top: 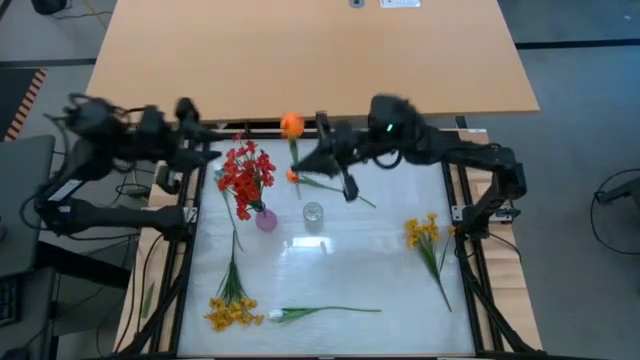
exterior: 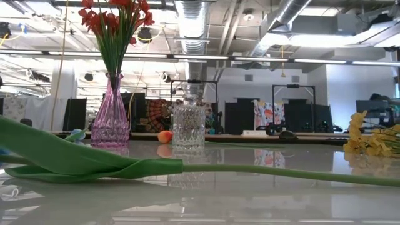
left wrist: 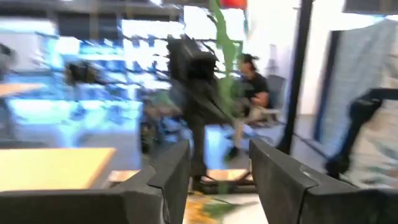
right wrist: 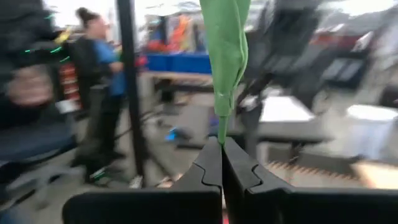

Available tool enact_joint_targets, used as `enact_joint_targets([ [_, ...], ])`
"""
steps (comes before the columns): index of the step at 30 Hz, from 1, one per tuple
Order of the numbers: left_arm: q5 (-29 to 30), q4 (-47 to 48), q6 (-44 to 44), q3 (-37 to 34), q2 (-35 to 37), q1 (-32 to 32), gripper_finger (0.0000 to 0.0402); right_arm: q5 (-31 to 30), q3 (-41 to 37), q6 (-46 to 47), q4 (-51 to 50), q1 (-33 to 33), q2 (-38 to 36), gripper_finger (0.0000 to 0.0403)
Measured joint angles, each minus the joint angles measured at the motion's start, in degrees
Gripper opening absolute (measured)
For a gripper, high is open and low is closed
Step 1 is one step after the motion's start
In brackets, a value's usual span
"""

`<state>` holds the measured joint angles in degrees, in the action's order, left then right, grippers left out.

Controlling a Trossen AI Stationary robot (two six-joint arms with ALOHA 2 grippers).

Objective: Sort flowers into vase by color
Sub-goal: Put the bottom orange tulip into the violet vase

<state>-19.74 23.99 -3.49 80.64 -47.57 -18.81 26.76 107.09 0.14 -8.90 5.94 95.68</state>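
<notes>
My right gripper (top: 305, 160) hovers over the table's far middle, shut on an orange-red tulip (top: 291, 125). My left gripper (top: 212, 152) is open at the far left, its fingers (left wrist: 177, 163) bare and pointing toward the right arm. Red-pink sprays (top: 245, 172) stand in a pink vase (top: 266, 220). Beside it stands a clear glass vase (top: 313, 213). A second orange bud (top: 292, 176) lies on the table behind the vases. Yellow bunches lie at the right (top: 424, 232) and near left (top: 232, 311). A white tulip (top: 277, 315) lies near the front edge. My right gripper pinches the orange-red tulip's green stem (right wrist: 221, 127) between its two shut fingers, just below a long leaf (right wrist: 225, 50). The fingers come level from the table's right and lie across the stem. The tulip stands roughly upright, bloom up, lifted clear of the table.
In the low view the white tulip's stem and leaf (exterior: 187, 167) stretch across the foreground. A wooden tabletop (top: 300, 50) lies beyond the far edge. Black frame rails (top: 470, 270) run along both sides. A person (left wrist: 252, 81) sits in the room behind.
</notes>
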Motion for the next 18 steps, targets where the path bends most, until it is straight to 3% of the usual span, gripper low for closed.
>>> enact_joint_targets([
  [2, 6.26, 4.02, 1.35, 0.02, 2.25, 0.03, 0.0157, 0.2, -6.56, 0.97, 4.77, -0.93, -0.89, 0.0019],
  [5, 24.43, 9.84, 0.76, -3.07, 6.28, 0.02, 0.0154, -0.71, -17.5, 3.72, 19.29, -1.97, -1.5, 0.0019],
  [7, 37.01, 9.64, -3.22, -8.35, 8.9, -0.06, 0.015, -4.77, -23.74, 4.11, 29.9, -2.67, -1.67, 0.0019],
  [9, 45.75, 8.75, -6.38, -14.62, 11.16, -0.07, 0.0146, -10.04, -28.73, 2.72, 38.32, -3.27, -1.56, 0.0019],
  [12, 54.04, 8.74, -10.53, -23.54, 14.04, -0.04, 0.0141, -16.68, -33.46, -1.02, 44.91, -3.85, -0.09, 0.0019],
  [15, 58.36, 8.42, -15.34, -30.88, 15.86, -0.1, 0.0137, -17.17, -34.36, -6.25, 45.75, -4.08, 2.53, 0.0019],
  [18, 59.89, 8.06, -17.1, -36.24, 16.28, -0.89, 0.0133, -17.0, -34.26, -5.68, 50.76, -4.41, 5.84, 0.0019],
])
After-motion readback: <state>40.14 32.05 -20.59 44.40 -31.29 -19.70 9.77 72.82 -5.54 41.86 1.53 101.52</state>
